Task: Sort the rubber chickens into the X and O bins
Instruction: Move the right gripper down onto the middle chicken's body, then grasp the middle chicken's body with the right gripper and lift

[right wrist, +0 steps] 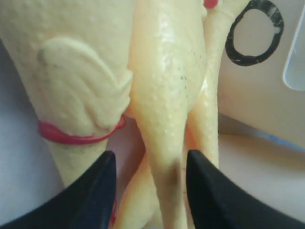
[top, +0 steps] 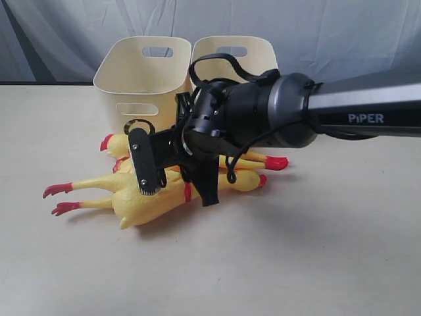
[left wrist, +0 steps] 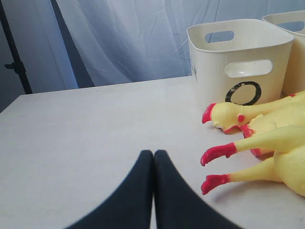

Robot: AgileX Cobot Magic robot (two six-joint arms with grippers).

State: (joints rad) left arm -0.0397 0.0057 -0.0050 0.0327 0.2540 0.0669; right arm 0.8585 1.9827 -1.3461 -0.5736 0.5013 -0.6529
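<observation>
Three yellow rubber chickens [top: 141, 197] lie piled on the table in front of two cream bins. The left bin [top: 141, 76] carries a black O [left wrist: 243, 92]; no mark shows on the other bin [top: 253, 56]. My right gripper [top: 177, 178] is down over the pile, open. In the right wrist view its gripper [right wrist: 150, 160] straddles a narrow yellow chicken part [right wrist: 167, 86]. Beside that lies a chicken with a red neck band [right wrist: 71, 81]. My left gripper [left wrist: 154, 153] is shut and empty above the bare table, left of the red feet [left wrist: 217, 153].
The right arm [top: 355, 115] stretches in from the right and hides part of the pile and the bins' fronts. A grey-blue curtain [top: 316, 26] hangs behind the table. The left arm is out of the exterior view.
</observation>
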